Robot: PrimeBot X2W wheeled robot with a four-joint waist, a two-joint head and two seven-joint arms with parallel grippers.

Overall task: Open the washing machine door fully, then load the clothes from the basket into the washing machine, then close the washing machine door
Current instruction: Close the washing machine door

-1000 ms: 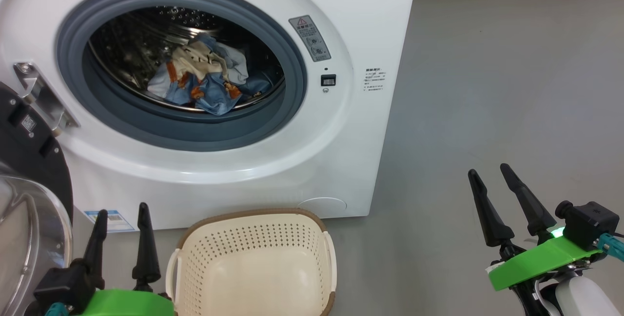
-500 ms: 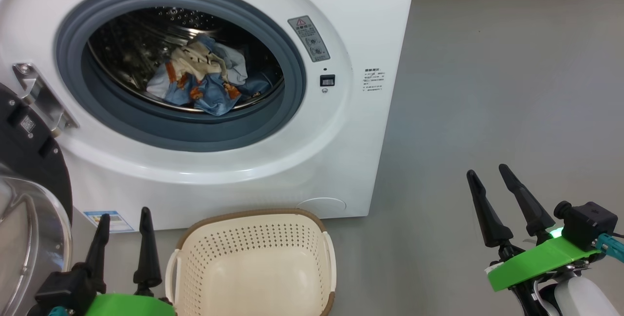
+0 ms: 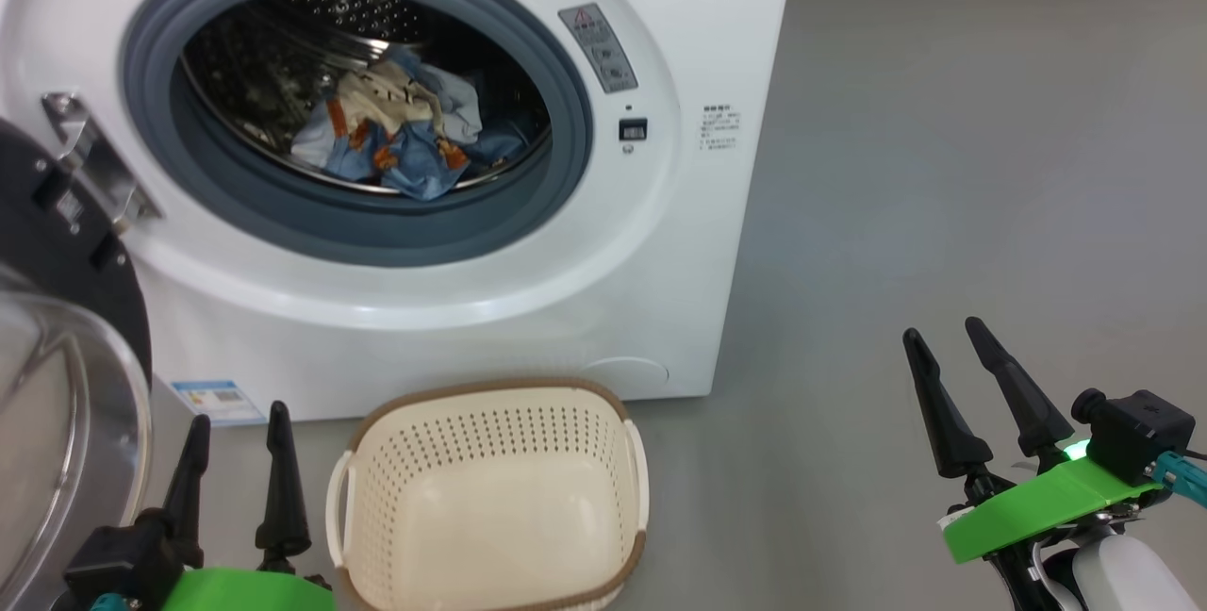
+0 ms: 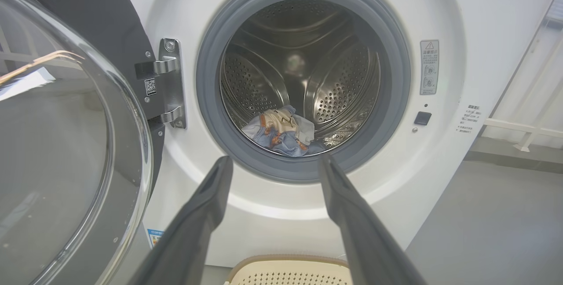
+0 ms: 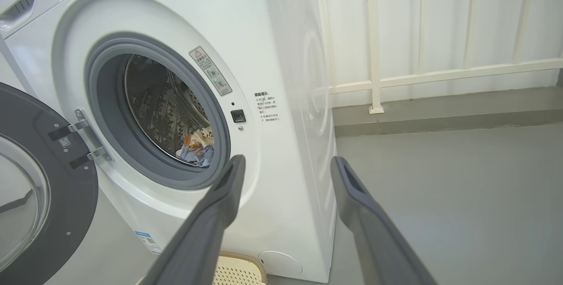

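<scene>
The white washing machine [image 3: 603, 290] stands with its round door [image 3: 57, 385] swung wide open to the left, glass bowl facing out. Light blue clothes [image 3: 401, 135] with orange figures lie in the steel drum [image 4: 308, 78]; the wrist views show the clothes [image 4: 283, 133] and clothes [image 5: 198, 148] there too. The cream basket [image 3: 490, 507] sits on the floor before the machine with nothing in it. My left gripper [image 3: 236, 427] hangs open beside the basket's left handle. My right gripper [image 3: 943, 338] is open over bare floor at the right. Both hold nothing.
Grey floor [image 3: 943, 168] spreads to the right of the machine. A white railing [image 5: 440, 74] and a low kerb [image 5: 440, 115] run behind it. The open door [image 4: 66, 144] fills the space to the left of my left arm.
The camera has shifted, so the machine and basket sit a little higher in the picture. The left gripper shows slightly lower. Nothing was gripped or released.
</scene>
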